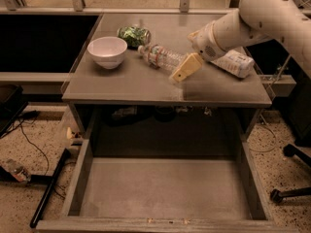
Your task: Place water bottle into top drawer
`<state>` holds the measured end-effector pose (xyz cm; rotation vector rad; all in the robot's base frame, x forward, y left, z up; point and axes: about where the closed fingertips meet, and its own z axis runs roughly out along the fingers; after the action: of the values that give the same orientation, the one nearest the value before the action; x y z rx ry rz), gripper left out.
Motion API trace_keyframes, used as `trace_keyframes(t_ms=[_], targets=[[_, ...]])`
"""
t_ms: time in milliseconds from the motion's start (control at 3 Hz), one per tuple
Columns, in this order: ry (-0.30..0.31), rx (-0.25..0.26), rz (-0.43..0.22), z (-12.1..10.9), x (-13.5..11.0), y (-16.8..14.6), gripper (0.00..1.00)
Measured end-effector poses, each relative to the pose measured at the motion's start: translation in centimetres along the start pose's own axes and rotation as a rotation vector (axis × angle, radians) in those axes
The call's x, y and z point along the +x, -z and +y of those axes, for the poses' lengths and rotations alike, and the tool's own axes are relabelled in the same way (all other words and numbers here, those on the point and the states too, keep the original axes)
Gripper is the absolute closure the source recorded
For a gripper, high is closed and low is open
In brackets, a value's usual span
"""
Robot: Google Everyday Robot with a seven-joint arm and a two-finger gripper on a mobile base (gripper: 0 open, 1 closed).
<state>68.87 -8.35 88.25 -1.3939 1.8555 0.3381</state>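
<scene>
The water bottle, clear and ribbed with a red-and-white label band, lies on its side on the table, cap end pointing left toward the back. My gripper, with yellowish fingers, sits at the bottle's right end, right at or over its base. The white arm reaches in from the upper right. The top drawer is pulled out wide below the table's front edge, its flat grey bottom bare.
A white bowl stands at the table's left. A green can lies behind the bottle. A bottle with a whitish-blue label lies at the right, partly behind the arm. A chair base stands at the lower right.
</scene>
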Motion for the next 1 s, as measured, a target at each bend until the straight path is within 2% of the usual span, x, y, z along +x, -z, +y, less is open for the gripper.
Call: trace_keyframes(t_ms=[667,1000], targets=[[-0.088,-0.008,0.007,-1.0,1.4,-3.8,0.0],[-0.088,-0.009,0.007,-1.0,1.4,-3.8,0.19]])
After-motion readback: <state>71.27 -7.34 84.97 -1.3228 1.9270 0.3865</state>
